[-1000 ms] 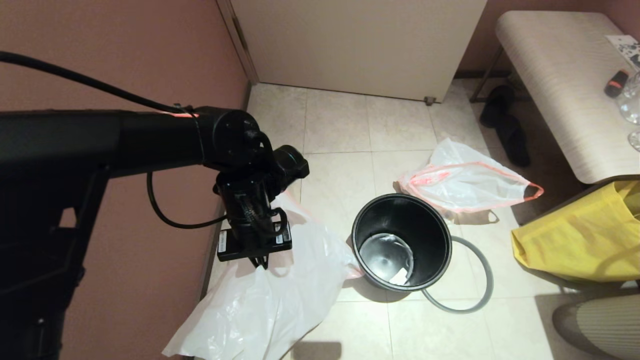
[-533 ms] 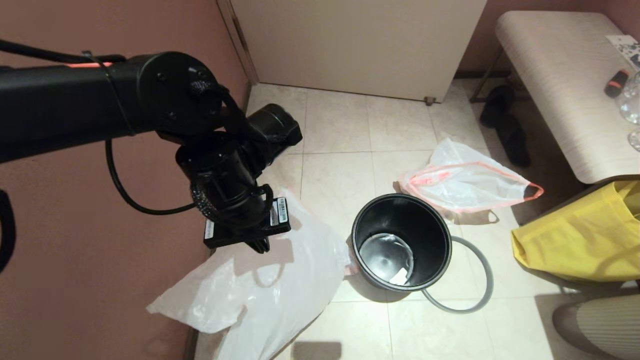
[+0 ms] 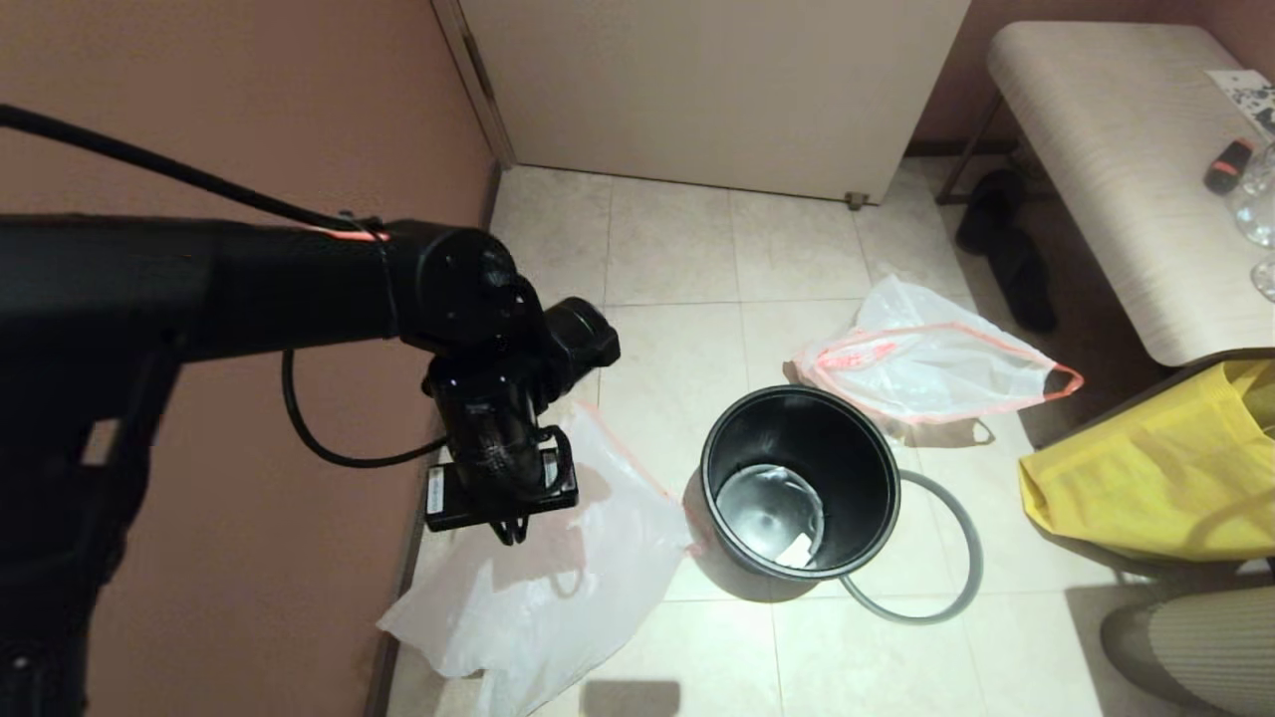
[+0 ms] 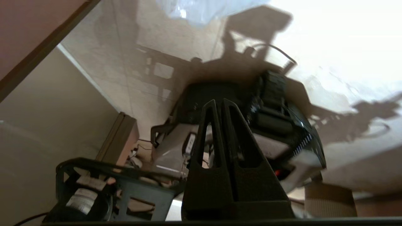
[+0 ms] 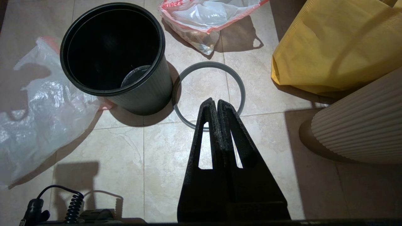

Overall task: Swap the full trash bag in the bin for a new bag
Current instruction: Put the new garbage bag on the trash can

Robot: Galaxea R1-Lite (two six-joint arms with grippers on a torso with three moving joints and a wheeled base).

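Above limp new bag (image 3: 538, 588), left claw (image 3: 510, 528) closed

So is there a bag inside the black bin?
No, the bin stands open with no bag in it, showing only its shiny bottom.

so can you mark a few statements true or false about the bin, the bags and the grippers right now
1. The bin stands upright with no bag in it. True.
2. The grey hoop sits on the bin's rim. False: it lies on the floor against the bin's foot.
3. The right gripper has its fingers open. False: they are shut, above the floor near the hoop.
4. The full trash bag lies on the floor beyond the bin. True.
5. The left gripper hangs over the new bag, on the bin's left. True.
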